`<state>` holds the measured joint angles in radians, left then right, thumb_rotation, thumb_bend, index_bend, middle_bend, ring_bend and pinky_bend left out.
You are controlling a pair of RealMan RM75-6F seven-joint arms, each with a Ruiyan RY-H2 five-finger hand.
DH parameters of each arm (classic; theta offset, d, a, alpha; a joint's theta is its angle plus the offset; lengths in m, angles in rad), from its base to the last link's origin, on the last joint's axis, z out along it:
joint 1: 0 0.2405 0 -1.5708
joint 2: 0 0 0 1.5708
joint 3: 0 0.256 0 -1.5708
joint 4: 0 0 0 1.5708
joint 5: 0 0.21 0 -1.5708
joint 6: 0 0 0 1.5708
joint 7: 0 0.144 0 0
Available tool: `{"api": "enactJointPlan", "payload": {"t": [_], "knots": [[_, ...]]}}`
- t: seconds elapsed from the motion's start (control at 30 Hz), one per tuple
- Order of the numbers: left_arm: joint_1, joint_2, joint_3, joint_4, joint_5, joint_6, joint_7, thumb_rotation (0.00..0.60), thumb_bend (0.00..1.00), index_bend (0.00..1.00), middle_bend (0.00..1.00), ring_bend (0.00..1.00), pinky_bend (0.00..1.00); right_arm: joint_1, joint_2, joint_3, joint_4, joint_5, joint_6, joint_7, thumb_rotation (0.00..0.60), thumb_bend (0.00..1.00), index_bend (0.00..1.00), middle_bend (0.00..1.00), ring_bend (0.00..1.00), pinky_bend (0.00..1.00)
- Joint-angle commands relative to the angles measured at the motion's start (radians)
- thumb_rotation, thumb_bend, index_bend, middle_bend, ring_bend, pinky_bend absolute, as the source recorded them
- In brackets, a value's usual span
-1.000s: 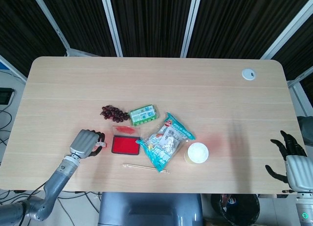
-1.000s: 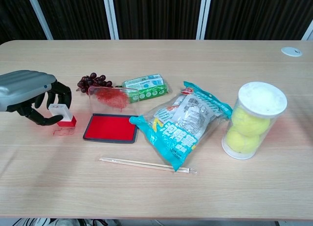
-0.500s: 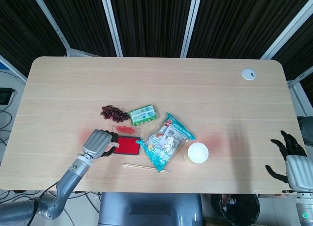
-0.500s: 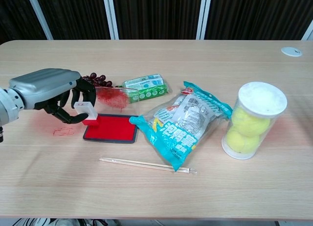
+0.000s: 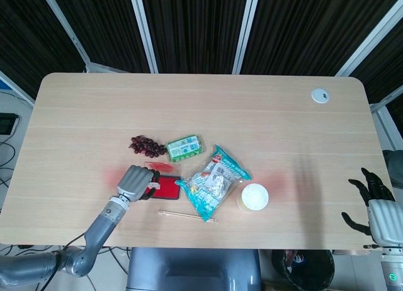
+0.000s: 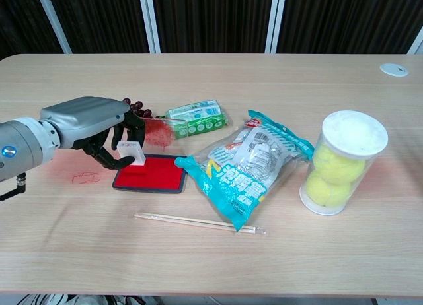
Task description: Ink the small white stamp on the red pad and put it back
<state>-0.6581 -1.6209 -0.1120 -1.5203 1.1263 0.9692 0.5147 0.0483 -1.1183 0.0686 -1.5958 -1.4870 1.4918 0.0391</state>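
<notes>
While the left hand point(image 6: 99, 130) pinches the small white stamp point(image 6: 129, 152) between thumb and curled fingers, the stamp sits over the left part of the red pad point(image 6: 149, 173), its base at or on the red surface; can't tell if it's pressing. In head view the same hand point(image 5: 136, 182) covers only the left part of the pad point(image 5: 167, 188). The pad's clear lid point(image 6: 156, 130), smeared red, stands up just behind the hand's fingertips. Grapes point(image 6: 135, 107) lie behind the hand, partly hidden by it. A faint red stamp mark point(image 6: 86, 177) shows on the table point(image 6: 211, 265) just left of & below the hand. A green box point(image 6: 196, 117) sits to its right past the lid, then a snack bag point(image 6: 248, 163) touching the pad's right edge. Chopsticks point(image 6: 198, 222) lie in front, nearer the camera. Tennis ball tube point(image 6: 342, 161) stands well right. Right hand point(image 5: 373, 206) hangs off the table's far right edge, fingers spread, holding nothing.
</notes>
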Motion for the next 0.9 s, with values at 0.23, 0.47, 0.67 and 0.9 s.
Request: {"api": "enactJointPlan", "payload": {"t": [0.23, 0.47, 0.67, 0.9], "knots": [[-0.012, -0.020, 0.013, 0.027, -0.030, -0.013, 0.033, 0.600, 0.48, 0.68, 0.64, 0.50, 0.58, 0.000, 0.001, 0.000, -0.001, 0.001, -0.001, 0.001, 0.600, 0.31, 0.24, 0.00, 0.00, 0.19], [-0.014, -0.029, 0.021, 0.040, -0.053, -0.014, 0.047, 0.600, 0.48, 0.68, 0.64, 0.50, 0.58, 0.000, 0.001, 0.000, -0.002, 0.000, -0.001, 0.002, 0.600, 0.31, 0.24, 0.00, 0.00, 0.19], [-0.018, -0.022, 0.013, 0.022, -0.050, -0.001, 0.041, 0.600, 0.48, 0.68, 0.64, 0.50, 0.58, 0.000, 0.001, 0.000, -0.002, 0.000, 0.000, 0.002, 0.600, 0.31, 0.24, 0.00, 0.00, 0.19], [-0.026, 0.009, 0.002, -0.020, -0.045, 0.011, 0.045, 0.600, 0.48, 0.68, 0.64, 0.50, 0.58, 0.000, 0.001, 0.000, -0.001, 0.000, 0.000, 0.002, 0.600, 0.31, 0.24, 0.00, 0.00, 0.19]]}}
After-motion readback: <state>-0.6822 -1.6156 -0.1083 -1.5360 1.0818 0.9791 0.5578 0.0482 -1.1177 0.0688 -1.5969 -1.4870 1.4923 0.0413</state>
